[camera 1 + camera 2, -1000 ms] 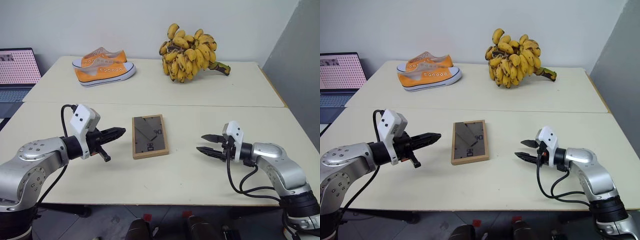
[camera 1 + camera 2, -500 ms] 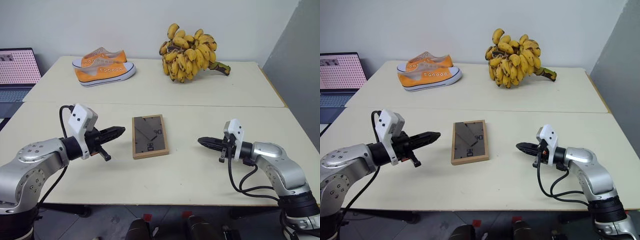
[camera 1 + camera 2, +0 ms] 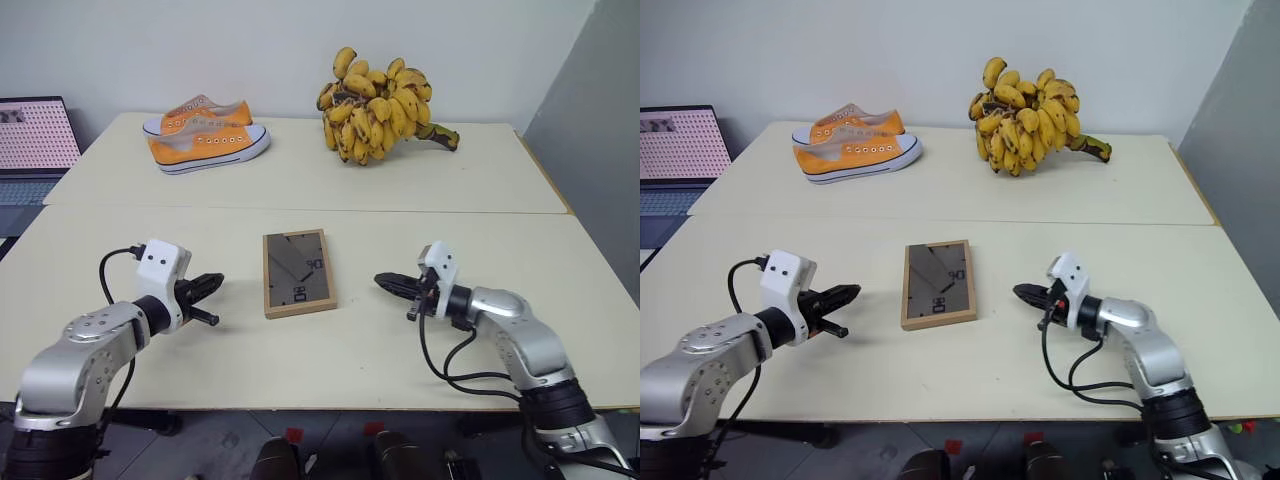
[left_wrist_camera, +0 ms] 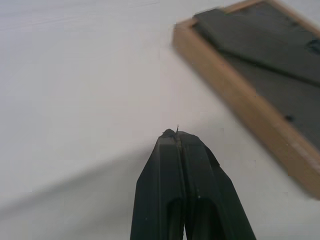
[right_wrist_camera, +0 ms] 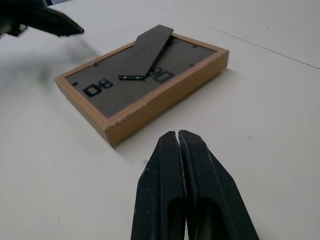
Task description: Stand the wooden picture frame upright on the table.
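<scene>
Lying back-up on the table (image 3: 400, 180), the wooden picture frame (image 3: 297, 272), unmoved; left gripper (image 3: 214, 283), fingers pressed together, now lower and farther from the frame's left edge; right gripper (image 3: 382, 282), snapped closed, now nearer its right edge.

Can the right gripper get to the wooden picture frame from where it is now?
Probably yes. The right gripper, shut, points at the wooden picture frame lying back-up on the table, with bare tabletop between them.
</scene>
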